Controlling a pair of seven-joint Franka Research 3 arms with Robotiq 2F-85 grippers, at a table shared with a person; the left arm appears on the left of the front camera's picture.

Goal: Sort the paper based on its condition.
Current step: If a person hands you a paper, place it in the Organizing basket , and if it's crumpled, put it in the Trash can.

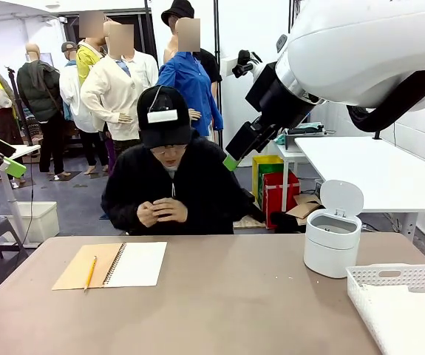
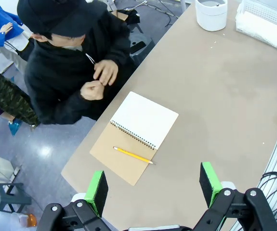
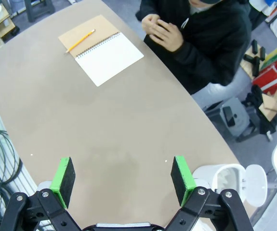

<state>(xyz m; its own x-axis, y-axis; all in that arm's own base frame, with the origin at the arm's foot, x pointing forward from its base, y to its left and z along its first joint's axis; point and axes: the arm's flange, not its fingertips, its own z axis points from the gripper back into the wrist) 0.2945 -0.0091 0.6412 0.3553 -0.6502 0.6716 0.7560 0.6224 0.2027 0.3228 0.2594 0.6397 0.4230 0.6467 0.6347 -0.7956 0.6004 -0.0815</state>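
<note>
Tan worktop (image 1: 219, 310) is carrying an open spiral notebook (image 1: 112, 265) left of centre in the front view. Its brown cover is folded out, its blank white page is facing up, and a yellow pencil (image 1: 90, 272) is lying on the cover. A white rectangular label (image 1: 162, 116) is sitting on the front of the person's black cap, with print too small to read.

Paper: the person (image 1: 197, 185) is sitting at the far edge, with both hands (image 1: 162, 211) pinching together at chest height. Cannot tell whether any paper is sitting between the fingers. White basket (image 1: 389, 271) at lower right is showing a white floor, and I cannot tell if flat sheets are lying in it. White bin (image 1: 332, 248) is standing just left of the basket.

Left tool (image 2: 152, 185) is hanging released at the far left of the front view, green pads wide apart, grasping nothing. Right tool (image 3: 124, 180) is hanging released over bare worktop, also grasping nothing.

Front view is giving the cap label and the bin lid standing upright. Left wrist view is looking down on the notebook at centre, with bin and basket at upper right and cables at the right edge. Right wrist view is showing the notebook at upper left and the open-lidded bin at lower right. It is also showing a grey stool and red and yellow crates beside the person.
</note>
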